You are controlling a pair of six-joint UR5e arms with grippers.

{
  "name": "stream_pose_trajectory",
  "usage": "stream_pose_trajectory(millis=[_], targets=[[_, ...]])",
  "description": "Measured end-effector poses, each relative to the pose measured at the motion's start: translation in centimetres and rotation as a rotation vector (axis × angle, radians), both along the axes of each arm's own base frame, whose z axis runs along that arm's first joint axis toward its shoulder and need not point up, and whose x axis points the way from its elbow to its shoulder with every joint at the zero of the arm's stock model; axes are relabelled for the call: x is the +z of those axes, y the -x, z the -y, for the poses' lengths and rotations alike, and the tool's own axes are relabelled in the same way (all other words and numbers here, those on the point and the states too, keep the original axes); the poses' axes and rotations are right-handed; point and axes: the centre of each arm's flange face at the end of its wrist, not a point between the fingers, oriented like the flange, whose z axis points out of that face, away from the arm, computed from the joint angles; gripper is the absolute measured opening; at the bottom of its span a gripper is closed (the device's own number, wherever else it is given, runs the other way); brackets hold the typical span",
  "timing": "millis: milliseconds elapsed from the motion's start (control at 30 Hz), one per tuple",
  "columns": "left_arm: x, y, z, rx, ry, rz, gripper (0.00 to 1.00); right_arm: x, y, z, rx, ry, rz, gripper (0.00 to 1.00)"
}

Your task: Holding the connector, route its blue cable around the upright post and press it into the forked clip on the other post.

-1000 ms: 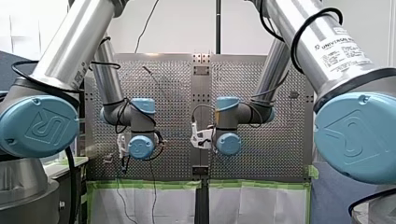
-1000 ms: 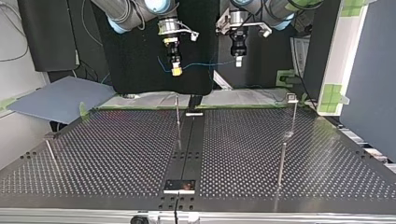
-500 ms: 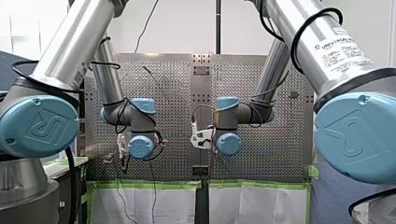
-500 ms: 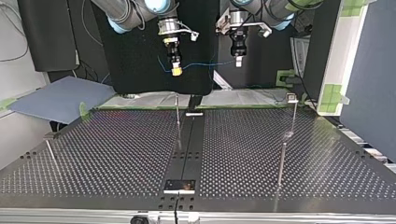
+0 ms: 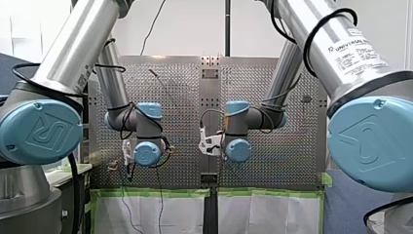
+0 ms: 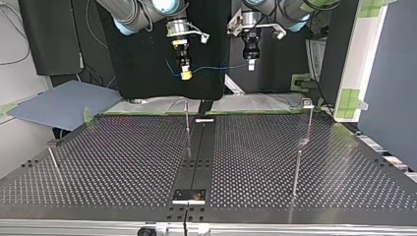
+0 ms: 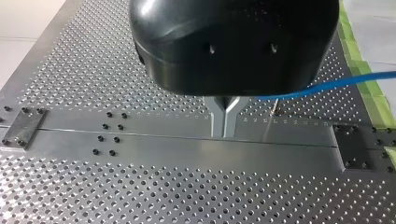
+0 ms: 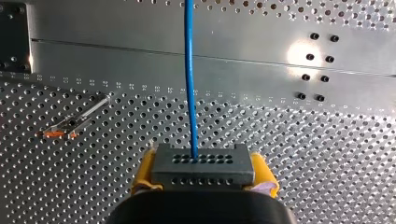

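as r gripper (image 8: 203,173) pinches connector (image 8: 203,164) — blue cable (image 8: 189,70) exits it.

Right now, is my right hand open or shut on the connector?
Shut on the connector: the right wrist view shows yellow pads of the right hand pressing its two ends, blue cable leaving ahead.

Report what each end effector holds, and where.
My right end effector clamps the grey perforated connector block by its ends, between yellow pads. My left end effector appears to hold nothing; the connector's blue cable runs beside it.
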Motion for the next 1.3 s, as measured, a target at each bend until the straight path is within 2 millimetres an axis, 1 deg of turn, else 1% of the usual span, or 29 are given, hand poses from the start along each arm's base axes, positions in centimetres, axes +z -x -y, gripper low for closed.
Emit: stream_pose_trajectory(millis=[200, 333, 467, 1300], targets=[[-0.2, 0.4, -0.1, -0.003, -0.007, -0.007, 0.0, -0.1, 0.0, -0.1, 0.001, -0.003, -0.002, 0.37], [-0.5, 1.1, -0.5, -0.004, -0.017, -0.021, 0.0, -1.3, 0.0, -1.3, 0.016, -0.032, -0.03, 0.37], [-0.6, 1.3, -0.6, -0.004, -0.019, -0.024, 0.0, -1.8, -0.1, -1.8, 0.024, -0.043, -0.042, 0.37], [-0.6, 1.3, -0.6, -0.005, -0.02, -0.025, 0.0, -1.9, -0.1, -1.9, 0.026, -0.046, -0.044, 0.37]])
